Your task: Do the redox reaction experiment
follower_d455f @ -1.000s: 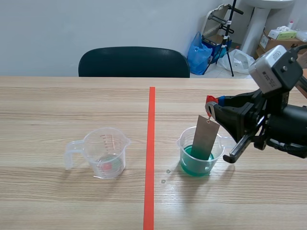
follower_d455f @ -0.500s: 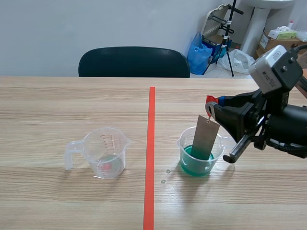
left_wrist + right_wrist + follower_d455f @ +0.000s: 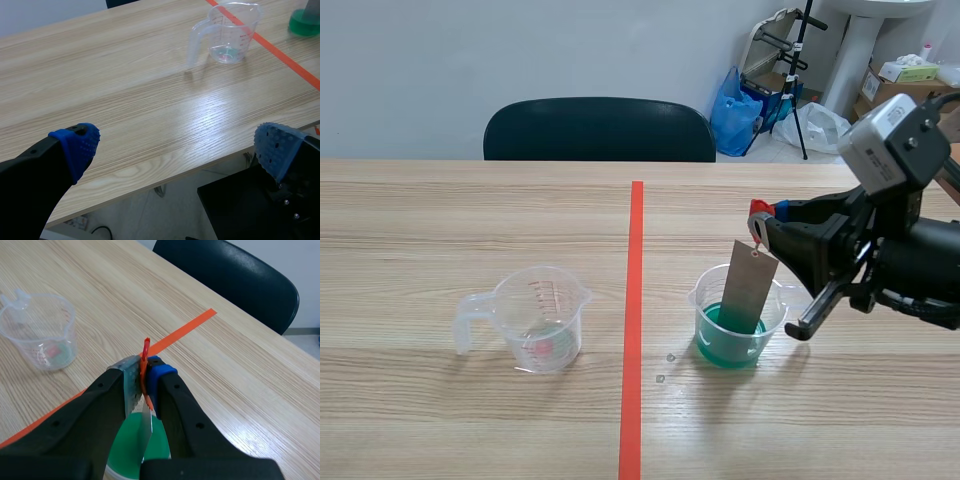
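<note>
The left gripper (image 3: 176, 147) hangs by the table's (image 3: 440, 220) edge, its blue pads spread wide with nothing between them. A clear measuring cup (image 3: 542, 318) with red markings stands left of the orange tape line (image 3: 634, 300), its handle pointing to 9 o'clock. At 3 o'clock from it, across the line, stands a clear beaker (image 3: 735, 325) of green liquid. A flat grey metal strip (image 3: 748, 288) leans in the beaker, its lower end in the liquid and its top tilted towards 1 o'clock. The right gripper (image 3: 763, 225) pinches the orange-red tag (image 3: 145, 347) that sticks up from that top end. The tabletop is pale wood grain. At 12 o'clock a dark chair (image 3: 600, 128) stands against a grey wall, with a blue bag (image 3: 735, 110) at 1 o'clock.
</note>
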